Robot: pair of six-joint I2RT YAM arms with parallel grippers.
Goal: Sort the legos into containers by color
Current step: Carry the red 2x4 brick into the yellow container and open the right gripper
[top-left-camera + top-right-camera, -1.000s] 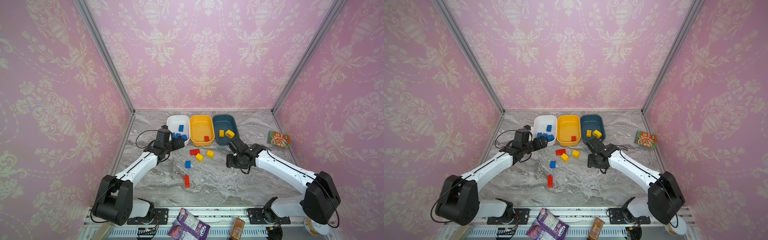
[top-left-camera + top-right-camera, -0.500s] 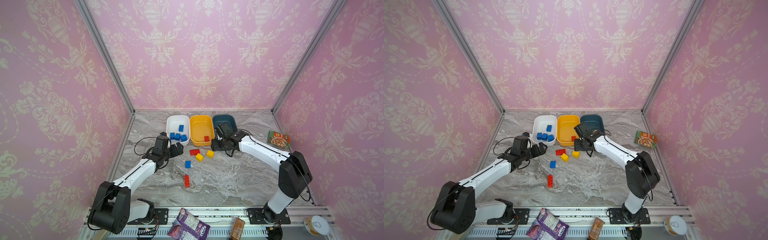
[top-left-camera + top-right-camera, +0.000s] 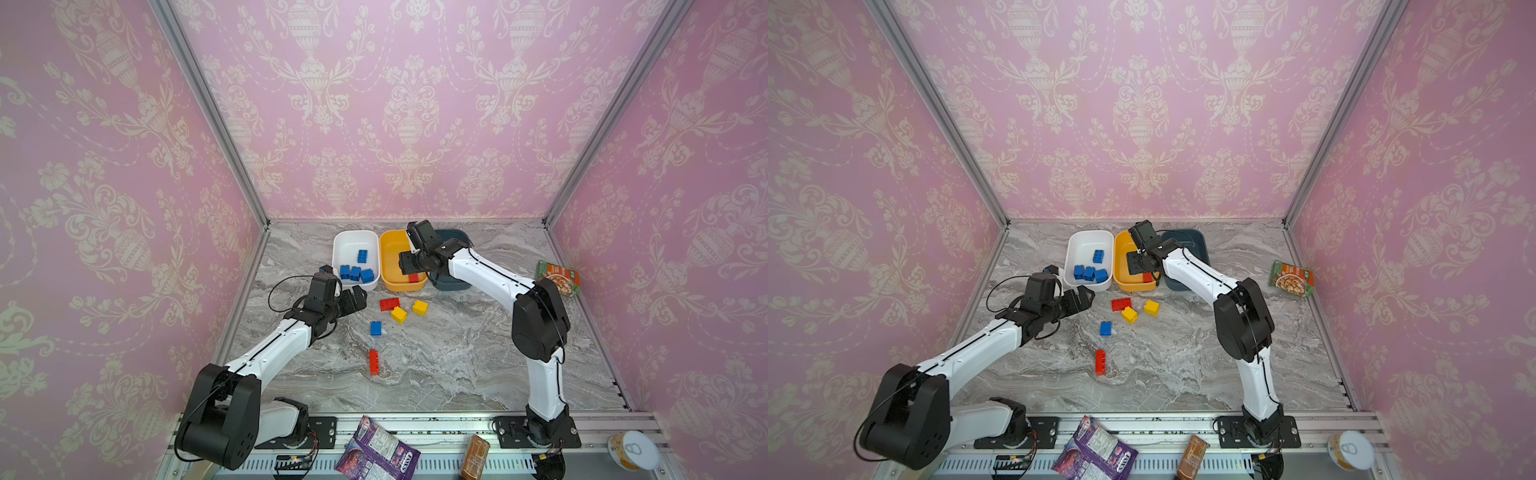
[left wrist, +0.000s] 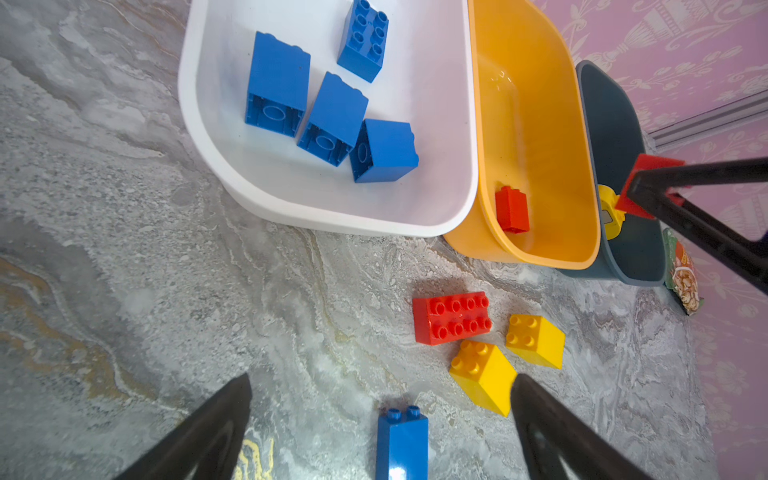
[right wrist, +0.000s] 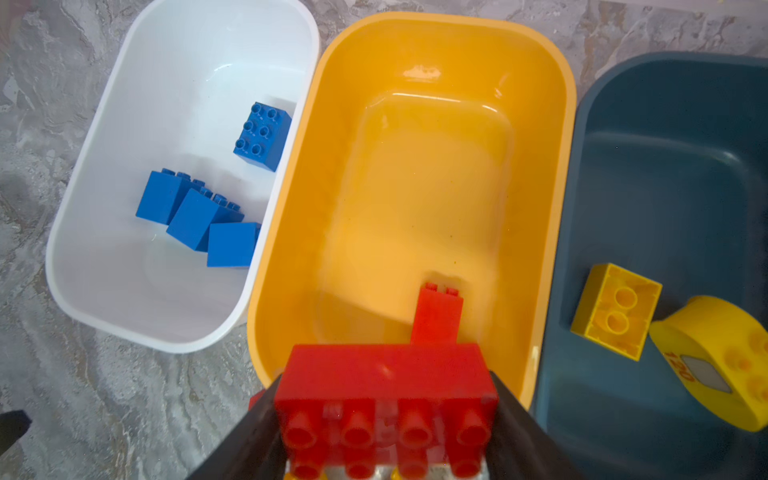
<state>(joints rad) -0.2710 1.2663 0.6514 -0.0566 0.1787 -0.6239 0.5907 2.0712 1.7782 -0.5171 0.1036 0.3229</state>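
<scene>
Unclear red print on curved yellow brick (image 5: 719, 357) — marble tabletop (image 3: 457, 353), pink damask walls (image 3: 374, 104) — left gripper (image 3: 356, 301) wide, right gripper (image 5: 386, 419) tight on red brick (image 5: 386, 374).

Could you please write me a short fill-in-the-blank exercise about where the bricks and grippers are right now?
The white tub holds ___ blue bricks.
The right gripper is shut on a long ___ brick over the yellow-orange tub.
The left gripper holds nothing; its jaws stand ___.
Missing words: four, red, open.

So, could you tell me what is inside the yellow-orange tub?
One small red brick; the long red brick held by the right gripper covers part of the tub.
</scene>
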